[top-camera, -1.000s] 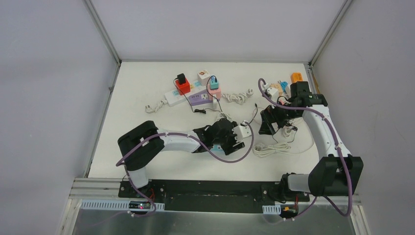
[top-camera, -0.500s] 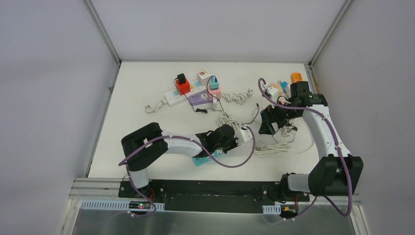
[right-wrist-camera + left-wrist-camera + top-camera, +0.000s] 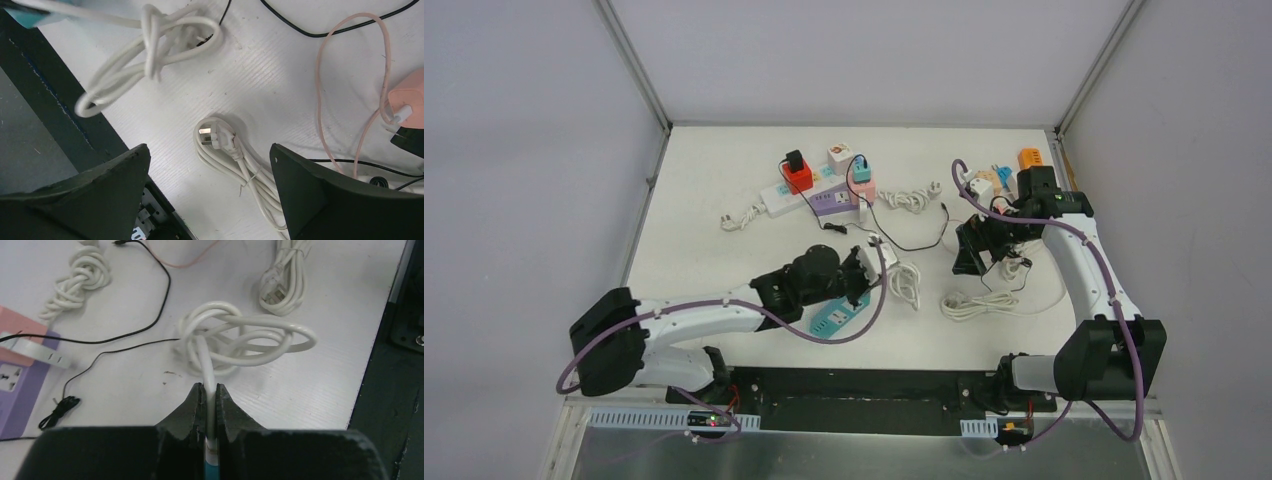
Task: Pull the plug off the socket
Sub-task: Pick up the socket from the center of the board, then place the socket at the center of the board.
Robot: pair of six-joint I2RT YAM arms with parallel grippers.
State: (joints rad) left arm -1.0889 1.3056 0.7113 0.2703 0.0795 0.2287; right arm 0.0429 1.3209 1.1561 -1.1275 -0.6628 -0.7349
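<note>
Ribbed white tabletop, L gripper clamped on smooth coiled white cord, R gripper wide apart.

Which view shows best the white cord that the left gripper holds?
Left wrist: the cord runs straight into the shut jaws of the left gripper. The top view shows its coil, small, beside the arm. The right wrist view shows the coil but not the grip.
</note>
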